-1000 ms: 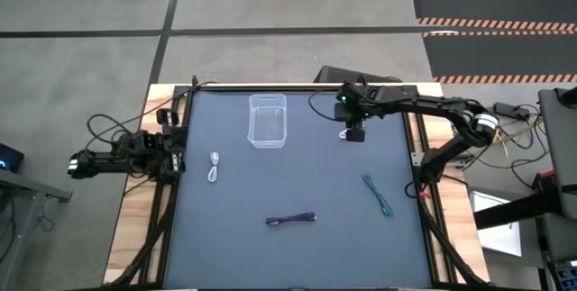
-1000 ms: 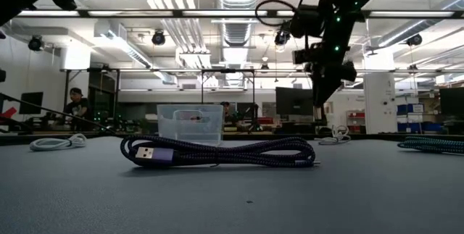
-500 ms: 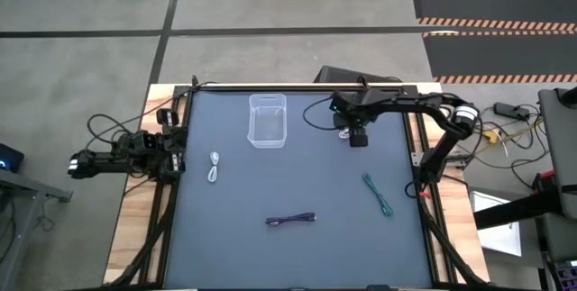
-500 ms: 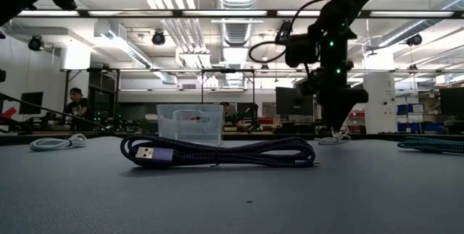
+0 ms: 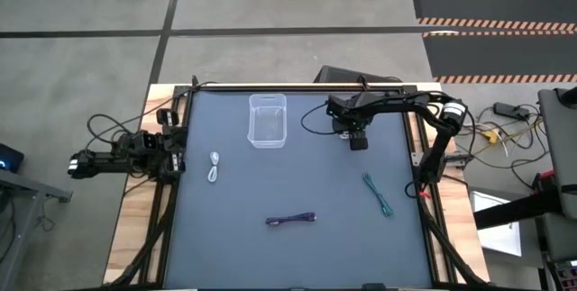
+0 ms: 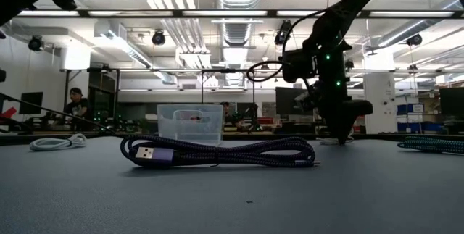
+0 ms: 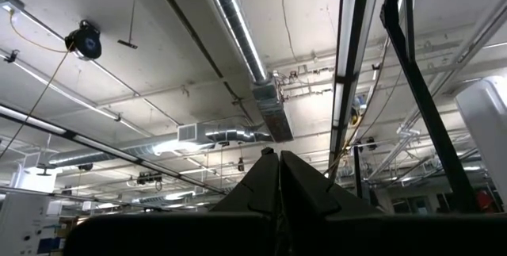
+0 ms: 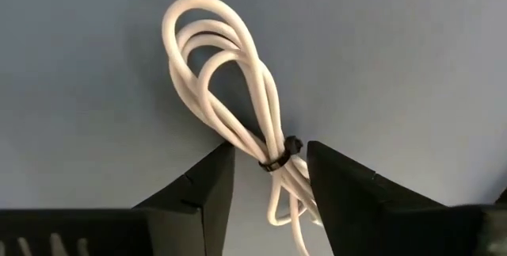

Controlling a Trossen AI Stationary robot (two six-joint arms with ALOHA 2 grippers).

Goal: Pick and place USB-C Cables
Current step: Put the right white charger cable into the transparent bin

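Observation:
My right gripper [image 5: 357, 138] is low over the far right part of the table and open. In the right wrist view its gripper [image 8: 269, 149] has a finger on each side of a white USB-C cable bundle [image 8: 214, 42], at its black tie [image 8: 279, 159]. That bundle lies flat on the mat. The low view shows the gripper [image 6: 341, 134] down at table height. A second white cable [image 5: 214, 167], a purple one [image 5: 290, 220] and a teal one [image 5: 379, 195] lie loose. My left gripper [image 7: 279, 169] is parked at the left edge, shut, pointing at the ceiling.
A clear bin [image 5: 268, 120] stands near the table's far edge, left of my right gripper, and shows in the low view [image 6: 190, 124] behind the purple cable [image 6: 217, 151]. Black arm wires loop beside the right wrist. A person sits far off in the room [image 6: 75, 102].
My right gripper has come down from well above the table to table height over the white cable, shifting slightly toward the near edge, and its arm has folded in. The cables and the bin have stayed put.

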